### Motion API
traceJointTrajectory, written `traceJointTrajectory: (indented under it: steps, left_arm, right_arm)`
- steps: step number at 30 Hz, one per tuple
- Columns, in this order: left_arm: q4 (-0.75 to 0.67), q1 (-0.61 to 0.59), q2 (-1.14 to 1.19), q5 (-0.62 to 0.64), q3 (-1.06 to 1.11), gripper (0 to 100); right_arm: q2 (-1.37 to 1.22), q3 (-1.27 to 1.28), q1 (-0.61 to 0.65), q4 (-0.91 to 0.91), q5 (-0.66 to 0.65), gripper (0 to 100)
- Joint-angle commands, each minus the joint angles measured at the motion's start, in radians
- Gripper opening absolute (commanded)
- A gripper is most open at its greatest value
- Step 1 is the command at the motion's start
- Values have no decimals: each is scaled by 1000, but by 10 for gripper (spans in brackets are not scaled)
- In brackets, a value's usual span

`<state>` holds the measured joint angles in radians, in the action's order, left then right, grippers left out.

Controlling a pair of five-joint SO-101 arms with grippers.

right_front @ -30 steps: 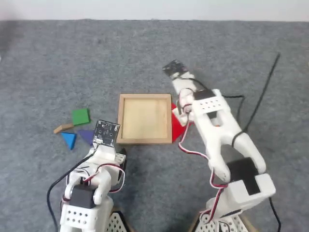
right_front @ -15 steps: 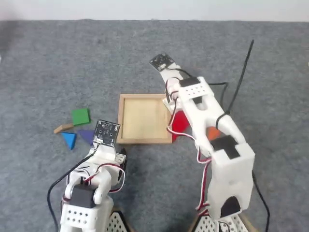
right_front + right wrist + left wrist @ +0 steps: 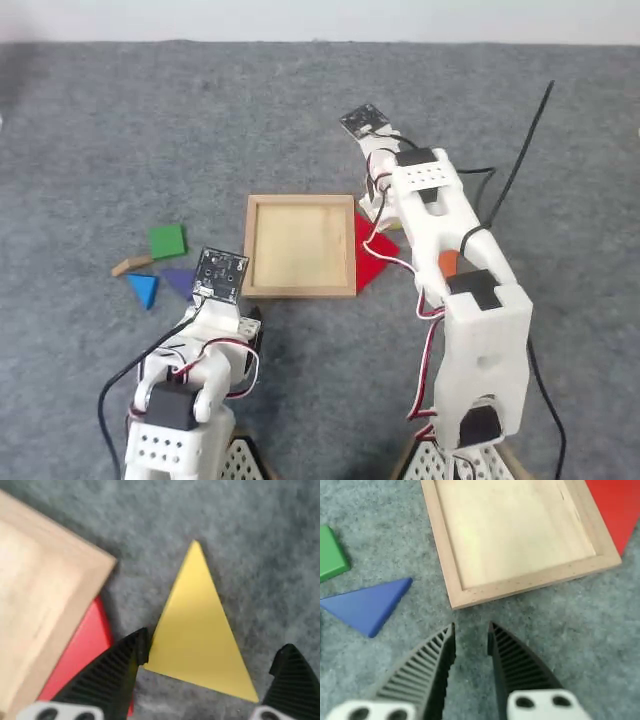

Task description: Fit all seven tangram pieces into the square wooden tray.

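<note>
You have nothing fitted yet. The square wooden tray (image 3: 300, 291) sits near the middle of the surface (image 3: 150, 120) and its floor is bare.

- **Red triangle** (image 3: 368, 262): it lies just beside the tray's right rim.
- **Yellow triangle** (image 3: 197, 625): it lies off the tray's far right corner. Your right claw (image 3: 214, 647) hangs over it, spread wide and pinching nothing.
- **Toward the surface's left edge:** a green square (image 3: 167, 241), a tan piece (image 3: 132, 265), a blue triangle (image 3: 143, 289) and a purple piece (image 3: 180, 281) lie together, apart from the tray.
- **Left claw** (image 3: 470, 632): it sits just short of the tray's near rim, slightly spread and empty.

An orange patch (image 3: 447, 262) under the right arm may be the seventh piece, but it is too hidden to tell. By my judgement every placement is left to do.

The surface is grey, carpet-like fabric, and a pale wall (image 3: 300, 20) runs along its far edge.
</note>
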<state>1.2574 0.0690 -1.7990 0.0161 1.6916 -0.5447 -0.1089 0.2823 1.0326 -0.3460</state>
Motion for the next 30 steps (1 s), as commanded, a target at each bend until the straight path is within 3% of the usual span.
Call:
traceJointTrajectory:
  steps: [1,12,16,22,30]
  left_arm:
    - [3,3,-17,6,-8,103]
    - [3,3,-17,6,-8,103]
    - [3,3,-17,6,-8,103]
    - [3,3,-17,6,-8,103]
    - [3,3,-17,6,-8,103]
  right_arm:
    - [13,-40,-18,15,-81,386]
    - [-47,-64,-15,44,-434,397]
    - [15,-64,5,124,-499,490]
    - [47,-64,-25,222,-582,493]
    - [15,-74,-56,222,-666,471]
